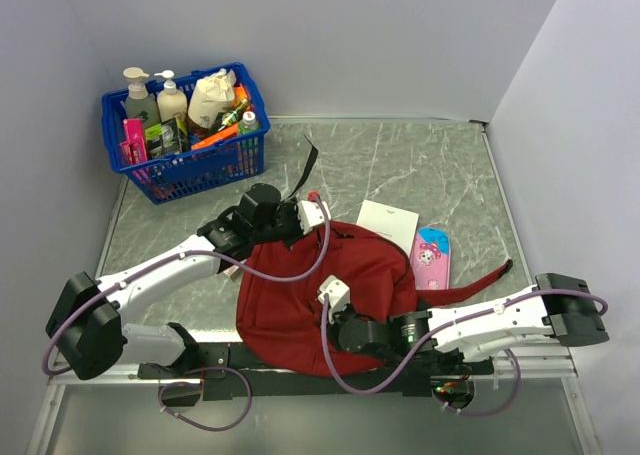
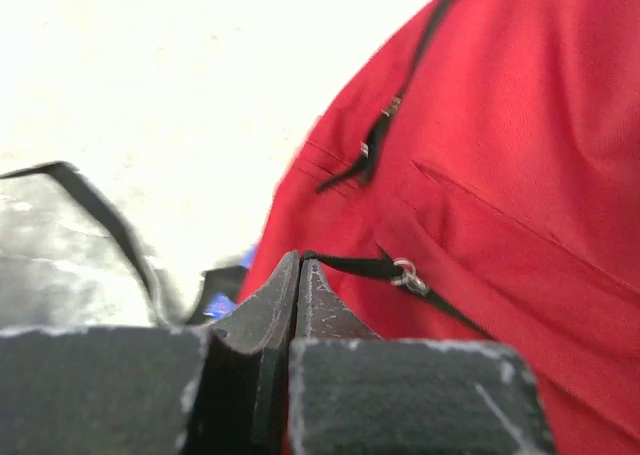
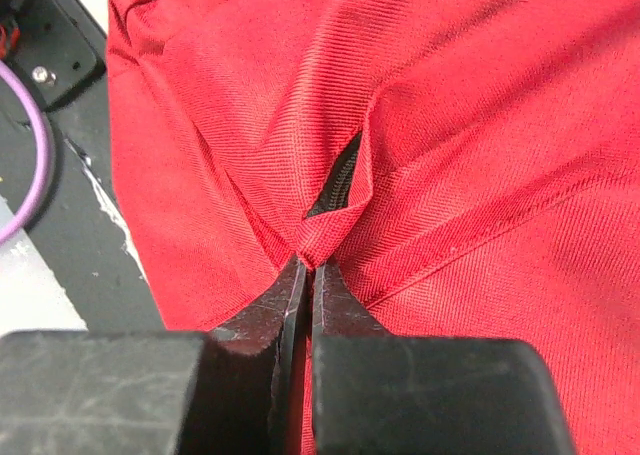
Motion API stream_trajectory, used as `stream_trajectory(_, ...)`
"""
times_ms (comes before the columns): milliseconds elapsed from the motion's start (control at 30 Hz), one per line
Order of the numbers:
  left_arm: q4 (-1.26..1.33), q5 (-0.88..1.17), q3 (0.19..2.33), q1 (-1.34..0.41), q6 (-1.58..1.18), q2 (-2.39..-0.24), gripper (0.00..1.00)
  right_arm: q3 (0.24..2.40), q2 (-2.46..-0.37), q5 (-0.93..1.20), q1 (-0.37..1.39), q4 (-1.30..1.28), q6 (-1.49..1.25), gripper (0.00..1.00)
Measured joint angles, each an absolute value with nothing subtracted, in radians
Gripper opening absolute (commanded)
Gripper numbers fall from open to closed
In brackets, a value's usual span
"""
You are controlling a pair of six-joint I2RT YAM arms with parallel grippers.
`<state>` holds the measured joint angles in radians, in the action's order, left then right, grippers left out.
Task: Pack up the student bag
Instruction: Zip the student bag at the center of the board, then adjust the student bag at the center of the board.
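The student bag [image 1: 300,295], dark red with black straps, lies flat near the table's front edge. At its upper left corner my left gripper [image 1: 300,215] is shut on a black zipper pull cord [image 2: 350,266], which runs from the fingertips [image 2: 310,271] to a small metal ring [image 2: 405,273]. My right gripper [image 1: 338,327] is at the bag's lower middle, shut on a pinched fold of red fabric [image 3: 318,245] beside a dark zipper [image 3: 338,185].
A blue basket [image 1: 185,125] of bottles and toiletries stands at the back left. A white card [image 1: 388,222] and a pink pencil case [image 1: 431,257] lie to the right of the bag. A black strap [image 1: 305,170] trails behind the bag.
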<state>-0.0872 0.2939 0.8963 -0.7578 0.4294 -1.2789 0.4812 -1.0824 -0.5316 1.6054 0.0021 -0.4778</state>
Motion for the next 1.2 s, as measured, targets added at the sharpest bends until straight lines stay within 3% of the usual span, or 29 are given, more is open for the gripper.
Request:
stream_trajectory(233, -0.01, 0.184, 0.896, -0.773, 0.429, -1.306, 0.04, 0.482, -1.085, -0.561, 1.606, -0.001, -0.474, 0.0)
stream_trajectory(267, -0.012, 0.187, 0.896, -0.773, 0.428, -1.306, 0.07, 0.483, -1.085, -0.561, 1.606, -0.003, -0.474, 0.04)
stream_trajectory(300, -0.012, 0.191, 0.897, -0.773, 0.426, -1.306, 0.14, 0.485, -1.085, -0.561, 1.606, -0.009, -0.473, 0.11)
stream_trajectory(333, -0.015, 0.198, 0.9, -0.773, 0.422, -1.306, 0.23, 0.489, -1.085, -0.561, 1.606, -0.016, -0.472, 0.31)
stream_trajectory(367, -0.02, 0.201, 0.902, -0.772, 0.421, -1.306, 0.35, 0.495, -1.085, -0.559, 1.606, -0.023, -0.468, 0.41)
stream_trajectory(400, -0.019, 0.2, 0.906, -0.769, 0.422, -1.305, 0.61, 0.504, -1.085, -0.552, 1.605, -0.033, -0.468, 0.47)
stream_trajectory(433, -0.017, 0.2, 0.912, -0.765, 0.427, -1.303, 0.7, 0.513, -1.084, -0.54, 1.605, -0.051, -0.466, 0.55)
stream_trajectory(467, -0.017, 0.197, 0.921, -0.757, 0.419, -1.295, 0.83, 0.53, -1.08, -0.524, 1.596, -0.07, -0.457, 0.56)
stream_trajectory(567, -0.017, 0.184, 0.942, -0.743, 0.403, -1.264, 0.9, 0.562, -1.018, -0.5, 1.526, -0.112, -0.446, 0.6)
stream_trajectory(767, -0.078, 0.171, 0.958, -0.703, 0.329, -1.168, 0.91, 0.687, -0.82, -0.484, 1.202, -0.22, -0.439, 0.67)
stream_trajectory(800, -0.091, 0.168, 0.956, -0.691, 0.318, -1.151, 0.91, 0.722, -0.822, -0.486, 1.145, -0.244, -0.44, 0.73)
stream_trajectory(933, -0.139, 0.15, 0.883, -0.65, 0.277, -1.041, 0.93, 0.848, -0.886, -0.499, 0.991, -0.367, -0.443, 0.81)
stream_trajectory(1100, -0.265, 0.123, 0.807, -0.633, 0.248, -0.982, 0.99, 0.833, -0.959, -0.435, 0.816, -0.473, -0.435, 0.85)
stream_trajectory(1200, -0.337, 0.101, 0.783, -0.613, 0.229, -1.01, 0.96, 0.805, -0.956, -0.383, 0.715, -0.529, -0.421, 0.86)
